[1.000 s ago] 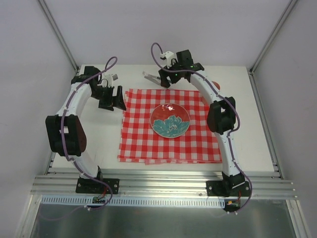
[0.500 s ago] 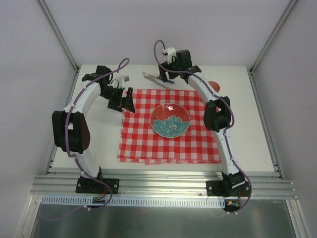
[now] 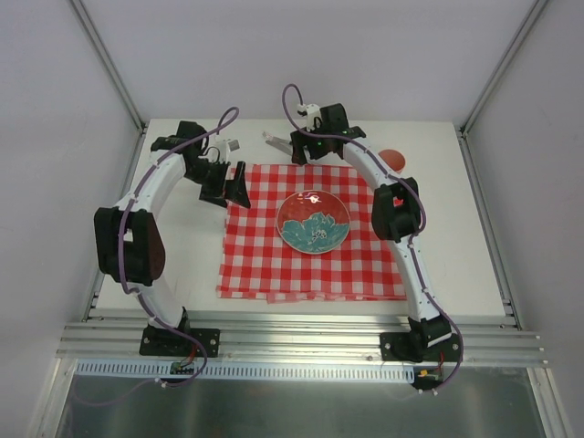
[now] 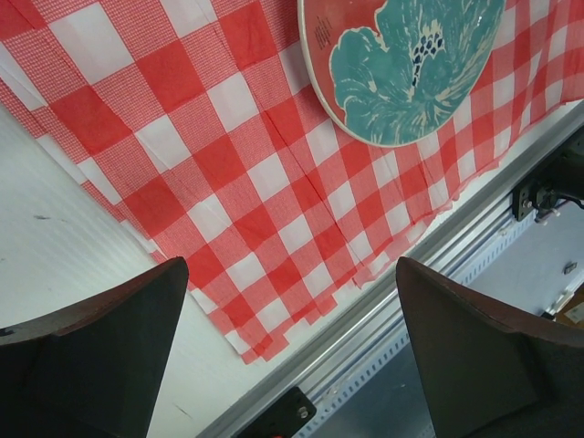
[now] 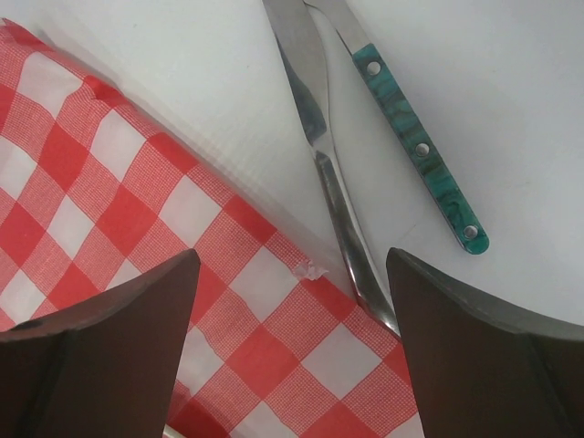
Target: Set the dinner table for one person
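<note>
The off-white desk point(image 3: 456, 237) lies under both arms and carries a red-checked cloth point(image 3: 310, 265) with a red-and-teal flowered plate point(image 3: 313, 222) on it. The left hand point(image 3: 228, 187) hovers spread and empty over the cloth's far-left corner. The right hand point(image 5: 292, 260), also spread and empty, hangs above a steel knife point(image 5: 319, 155) and a teal-handled utensil point(image 5: 420, 151) at the cloth's far edge.

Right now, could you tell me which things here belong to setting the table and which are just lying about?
For the job: table, cloth, plate, knife, teal-handled utensil beside it.
Lying about: nothing sure; the red round thing past the right arm is half hidden, so it could be either.
</note>
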Available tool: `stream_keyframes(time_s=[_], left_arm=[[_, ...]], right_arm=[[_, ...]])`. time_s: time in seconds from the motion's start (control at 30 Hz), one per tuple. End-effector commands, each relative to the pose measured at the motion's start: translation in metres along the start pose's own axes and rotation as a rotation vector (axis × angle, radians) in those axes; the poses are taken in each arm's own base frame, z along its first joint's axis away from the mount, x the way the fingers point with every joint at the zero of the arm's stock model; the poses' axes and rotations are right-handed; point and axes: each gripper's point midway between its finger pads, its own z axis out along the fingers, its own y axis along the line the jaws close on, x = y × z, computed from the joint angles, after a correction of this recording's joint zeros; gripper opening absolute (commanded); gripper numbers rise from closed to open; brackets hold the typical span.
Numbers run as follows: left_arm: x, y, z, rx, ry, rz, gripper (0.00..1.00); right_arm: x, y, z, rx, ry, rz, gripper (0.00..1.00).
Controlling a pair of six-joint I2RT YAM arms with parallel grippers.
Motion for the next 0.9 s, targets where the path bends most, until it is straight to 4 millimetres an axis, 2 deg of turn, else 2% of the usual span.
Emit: stream_keyframes(time_s=[0.0, 0.1, 0.23, 0.4, 0.43, 0.53, 0.57, 0.63, 0.8, 0.87], left_arm=[[0.003, -0.026, -0.013, 0.042, -0.028, 0.027, 0.99], [0.001, -0.033, -0.013, 0.065, -0.032, 0.020, 0.99], [-0.013, -0.045, -0.018, 0.101, -0.067, 0.020, 0.99], [-0.022, -0.056, -0.021, 0.139, -0.096, 0.022, 0.99], [-0.022, -0.058, -0.020, 0.143, -0.096, 0.027, 0.99], [-0.024, -0.062, -0.022, 0.157, -0.103, 0.032, 0.99], [-0.024, -0.063, -0.023, 0.157, -0.107, 0.032, 0.99], [-0.023, -0.064, -0.024, 0.160, -0.108, 0.033, 0.99], [-0.025, -0.064, -0.027, 0.147, -0.119, 0.047, 0.99], [-0.026, -0.063, -0.027, 0.143, -0.119, 0.044, 0.99]], right_arm=[[-0.023, 0.009, -0.009, -0.029, -0.048, 0.034, 0.88], [-0.021, 0.010, -0.007, -0.029, -0.045, 0.076, 0.88], [-0.015, 0.008, -0.007, -0.005, -0.019, 0.127, 0.86], [-0.005, -0.011, -0.011, 0.142, 0.023, 0.123, 0.84], [-0.006, -0.025, -0.015, 0.240, 0.032, 0.054, 0.84], [-0.003, -0.025, -0.017, 0.303, 0.064, -0.103, 0.84], [-0.002, -0.031, -0.018, 0.337, 0.086, -0.198, 0.85], [0.004, -0.031, -0.012, 0.344, 0.118, -0.283, 0.86], [0.004, -0.041, -0.010, 0.352, 0.150, -0.465, 0.89], [0.005, -0.040, -0.007, 0.325, 0.148, -0.488, 0.91]])
